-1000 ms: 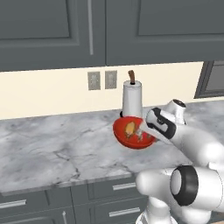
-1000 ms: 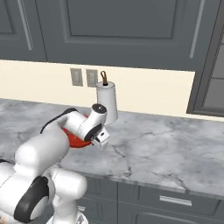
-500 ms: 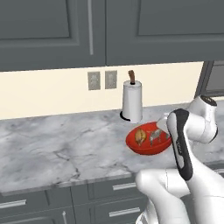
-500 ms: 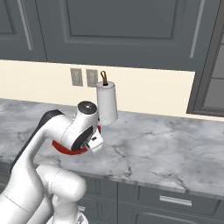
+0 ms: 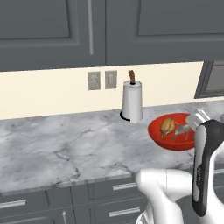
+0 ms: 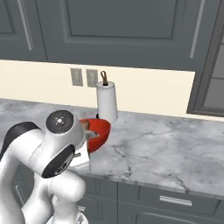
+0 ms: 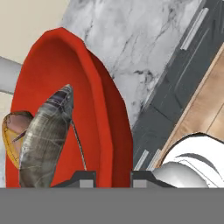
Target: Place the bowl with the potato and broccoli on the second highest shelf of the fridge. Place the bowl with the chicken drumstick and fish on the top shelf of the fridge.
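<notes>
A red bowl [image 5: 169,136] hangs just above the marble counter [image 5: 65,146], right of the paper towel roll. A golden chicken drumstick [image 5: 166,126] and a slim greyish fish [image 5: 183,129] lie in it. My gripper [image 7: 113,177] is shut on the bowl's rim [image 7: 103,127], one fingertip [image 7: 83,177] inside and one outside. In the hand view the fish [image 7: 43,140] lies close to the inner finger, with the drumstick [image 7: 12,131] beyond it. From the right base my arm's wrist and hand cover part of the bowl [image 6: 100,130]. The fridge and the bowl with the potato and broccoli are out of view.
A white paper towel roll [image 5: 131,101] stands at the back of the counter, close behind the bowl. Wall outlets [image 5: 102,80] sit beside it, under dark upper cabinets. Grey drawers [image 5: 122,201] run below the counter edge, and wood floor [image 7: 205,109] lies beneath.
The arm has carried the red bowl to the right along the counter, away from the front of the paper towel roll. The grip on the rim has tightened and held.
</notes>
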